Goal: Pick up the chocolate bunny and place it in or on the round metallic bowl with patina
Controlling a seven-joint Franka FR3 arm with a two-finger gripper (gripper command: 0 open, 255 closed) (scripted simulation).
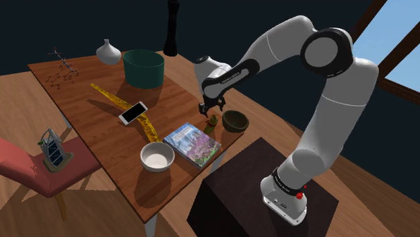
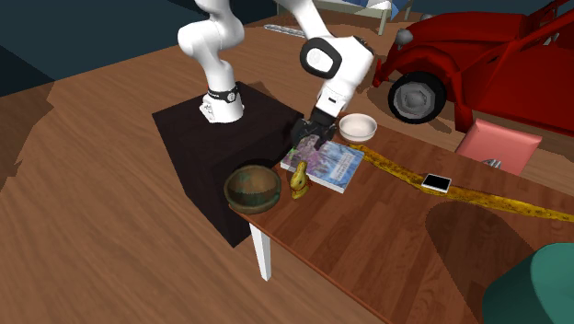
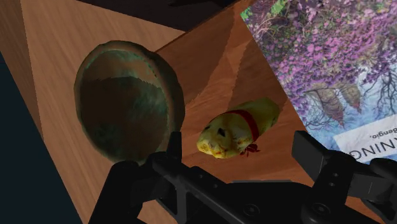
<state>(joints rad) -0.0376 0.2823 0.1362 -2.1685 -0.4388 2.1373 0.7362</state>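
Observation:
A yellow-gold chocolate bunny (image 1: 213,121) with a red ribbon stands near the table corner, right beside a round greenish-brown patina bowl (image 1: 235,120). My black gripper (image 1: 208,108) hovers just above the bunny, open, holding nothing. In the wrist view the bunny (image 3: 236,130) lies ahead between the spread fingers (image 3: 310,153), which do not touch it; the bowl (image 3: 127,108) is next to it, empty. From the second exterior view the bunny (image 2: 300,183) stands between the bowl (image 2: 252,189) and a book, below the gripper (image 2: 308,138).
A flowery book (image 1: 192,143) lies close to the bunny, a white bowl (image 1: 157,157) beyond it. A phone (image 1: 132,112) on a yellow strip (image 1: 108,95), a dark green pot (image 1: 143,68) and a white vase (image 1: 108,52) sit farther along the wooden table (image 1: 81,114). The table edge runs just past the patina bowl.

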